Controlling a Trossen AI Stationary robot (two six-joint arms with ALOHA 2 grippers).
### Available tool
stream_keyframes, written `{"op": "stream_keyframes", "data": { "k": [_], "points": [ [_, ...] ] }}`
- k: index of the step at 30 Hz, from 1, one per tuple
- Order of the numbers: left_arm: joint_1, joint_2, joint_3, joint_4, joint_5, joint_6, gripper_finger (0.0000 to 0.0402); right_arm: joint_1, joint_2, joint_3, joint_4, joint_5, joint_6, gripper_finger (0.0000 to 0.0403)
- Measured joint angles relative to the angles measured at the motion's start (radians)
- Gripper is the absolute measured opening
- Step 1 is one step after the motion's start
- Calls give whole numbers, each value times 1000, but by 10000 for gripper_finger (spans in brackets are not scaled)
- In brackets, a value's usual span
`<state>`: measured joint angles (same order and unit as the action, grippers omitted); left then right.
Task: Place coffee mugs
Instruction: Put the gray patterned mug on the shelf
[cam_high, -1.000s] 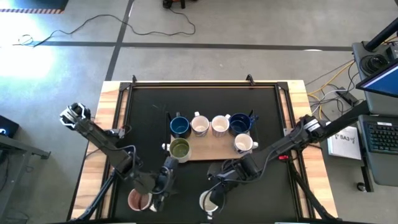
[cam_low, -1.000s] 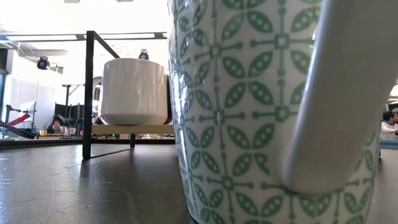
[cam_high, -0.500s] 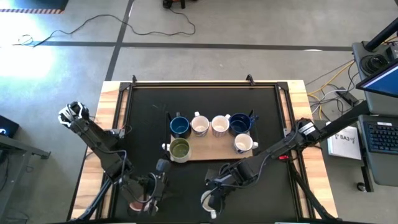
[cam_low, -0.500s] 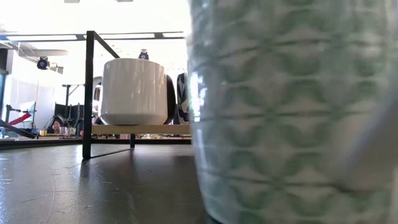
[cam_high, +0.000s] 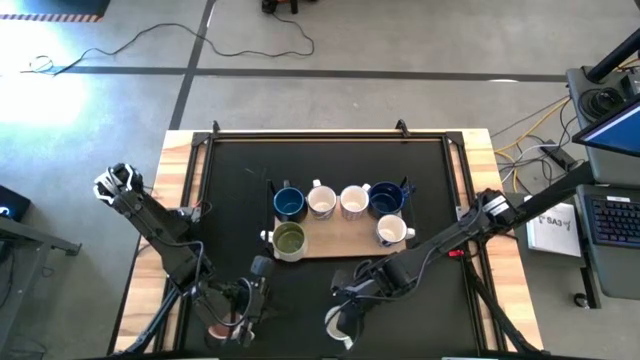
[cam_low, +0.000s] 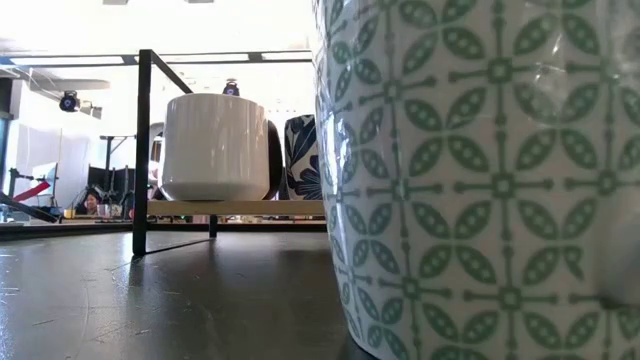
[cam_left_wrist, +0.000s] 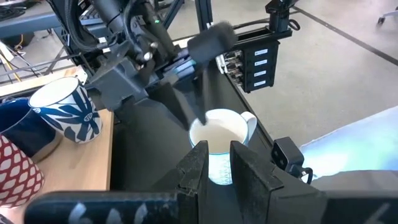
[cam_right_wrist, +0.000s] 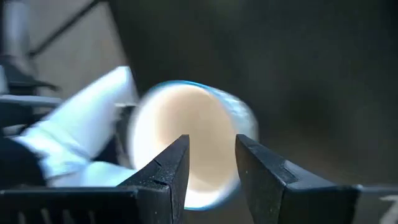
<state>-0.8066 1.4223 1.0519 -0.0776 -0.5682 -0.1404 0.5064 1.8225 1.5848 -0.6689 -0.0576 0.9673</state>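
A white mug with a green leaf pattern (cam_high: 337, 325) stands upright on the black mat near the table's front edge and fills the low view (cam_low: 480, 180). My right gripper (cam_right_wrist: 211, 142) hovers open over its mouth (cam_right_wrist: 186, 118), slanting down from the table's right. A pink mug (cam_high: 216, 328) stands at the near left, partly under my left arm. My left gripper (cam_left_wrist: 219, 144) is held above the mat and points toward the patterned mug (cam_left_wrist: 219, 130). Its fingers stand a narrow gap apart with nothing between them. Several other mugs stand on a wooden board (cam_high: 340, 243). My right gripper has both fingers (cam_left_wrist: 189, 106) reaching down toward the patterned mug's mouth. I cannot tell whether either finger touches the rim.
The board carries two blue mugs (cam_high: 288, 203), an olive-green one (cam_high: 288, 240) and three white ones in the middle of the mat. A black frame (cam_low: 143, 150) borders the mat. Bare mat lies between the board and the two near mugs.
The patterned mug has shifted toward the table's right and turned about, so its handle no longer crosses the low view; it stands upright. My left arm has swung a little toward the table's left edge, over the pink mug.
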Motion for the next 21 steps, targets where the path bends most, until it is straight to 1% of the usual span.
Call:
{"op": "stream_keyframes", "data": {
  "k": [2,4,16,21],
  "points": [
    [0,0,0,0,0,0,49,0,0,0,-61,30,-5,118],
    [0,0,0,0,0,0,49,0,1,-1,-92,37,-13,116],
    [0,1,0,-6,0,0,49,10,2,-4,-74,44,3,114],
    [0,1,0,-12,1,7,49,21,43,-6,-73,50,11,112]
  ]
}}
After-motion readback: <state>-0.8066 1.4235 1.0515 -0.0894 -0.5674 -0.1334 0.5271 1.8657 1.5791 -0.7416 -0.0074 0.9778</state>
